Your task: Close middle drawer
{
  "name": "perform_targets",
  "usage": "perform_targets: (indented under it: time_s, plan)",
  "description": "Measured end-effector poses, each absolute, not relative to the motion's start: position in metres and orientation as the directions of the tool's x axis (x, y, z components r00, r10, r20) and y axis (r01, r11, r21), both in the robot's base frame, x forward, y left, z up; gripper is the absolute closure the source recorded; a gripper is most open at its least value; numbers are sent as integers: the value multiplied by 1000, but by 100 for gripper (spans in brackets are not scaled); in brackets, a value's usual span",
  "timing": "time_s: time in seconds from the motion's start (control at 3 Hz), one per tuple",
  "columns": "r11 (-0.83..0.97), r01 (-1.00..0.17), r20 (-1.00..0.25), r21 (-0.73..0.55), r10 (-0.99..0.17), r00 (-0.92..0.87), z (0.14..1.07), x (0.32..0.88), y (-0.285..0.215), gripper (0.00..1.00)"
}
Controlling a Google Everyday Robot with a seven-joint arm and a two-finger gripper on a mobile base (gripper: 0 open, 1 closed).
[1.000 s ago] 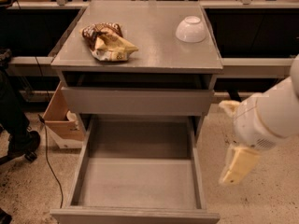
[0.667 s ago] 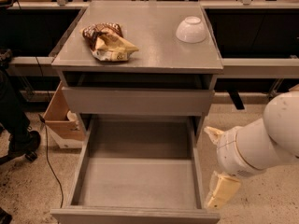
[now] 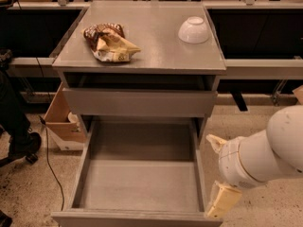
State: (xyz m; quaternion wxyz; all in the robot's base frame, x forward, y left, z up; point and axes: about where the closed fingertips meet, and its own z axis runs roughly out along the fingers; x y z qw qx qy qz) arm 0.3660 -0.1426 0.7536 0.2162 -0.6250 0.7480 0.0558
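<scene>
Hanging at 4 o'clock of the pulled-out middle drawer (image 3: 140,183), just beside its right wall, the gripper (image 3: 215,174) has its jaws wide and empty; a bowl (image 3: 193,30) sits on the worktop (image 3: 156,46).

Cabinet top (image 3: 156,56): snack bag (image 3: 110,42) on its left side, bowl (image 3: 193,30) on its right, further back.
Middle drawer (image 3: 140,181): pulled out to the front, under the upper drawer (image 3: 139,102).
Cardboard box (image 3: 60,122): on the floor, left of the cabinet.
Gripper (image 3: 221,198): just right of the middle drawer's front corner.
</scene>
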Motion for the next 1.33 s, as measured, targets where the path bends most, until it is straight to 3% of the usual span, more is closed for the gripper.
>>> perform_targets:
  time_s: [0.67, 1.33]
  plan:
    - [227, -968, -517, -106, -845, -141, 639, 322, -100, 0]
    - [216, -975, -625, -48, -768, -140, 520, 316, -19, 0]
